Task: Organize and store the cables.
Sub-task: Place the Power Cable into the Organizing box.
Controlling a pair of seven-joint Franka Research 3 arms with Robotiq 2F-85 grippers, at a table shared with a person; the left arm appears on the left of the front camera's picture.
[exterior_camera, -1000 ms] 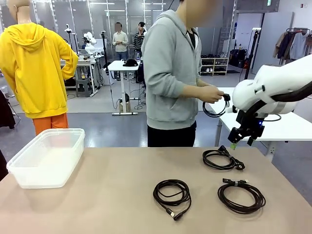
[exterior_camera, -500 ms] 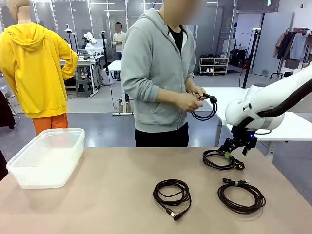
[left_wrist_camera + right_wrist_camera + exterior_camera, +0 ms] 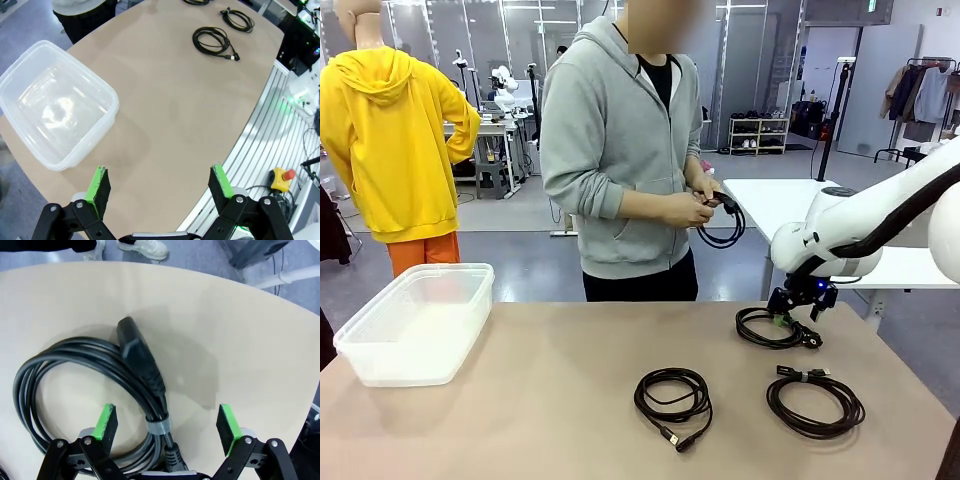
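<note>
A tan table [image 3: 520, 430] stands in an open workshop with desks and racks behind. At its far edge a person winds a black cable [image 3: 725, 235] in both hands [image 3: 695, 207].

The right claw [image 3: 162, 422] hangs low, its jaws spread wide and empty. The taped neck of a coiled power cable [image 3: 75, 370] lies directly beneath it, plug just ahead of the pads. To pick well, I would drop straight down so both pads clear the strands, then close across the taped section — the loops are bound there and should not spill.

A tied coil [image 3: 815, 400] lies near this claw on the robot's side, and a middle coil [image 3: 672, 395] lies farther toward the table's centre.

The left claw [image 3: 159, 182] is also open and empty, high over the table — the clear bin [image 3: 112, 102] lies below and ahead of it, well apart from the right claw.
</note>
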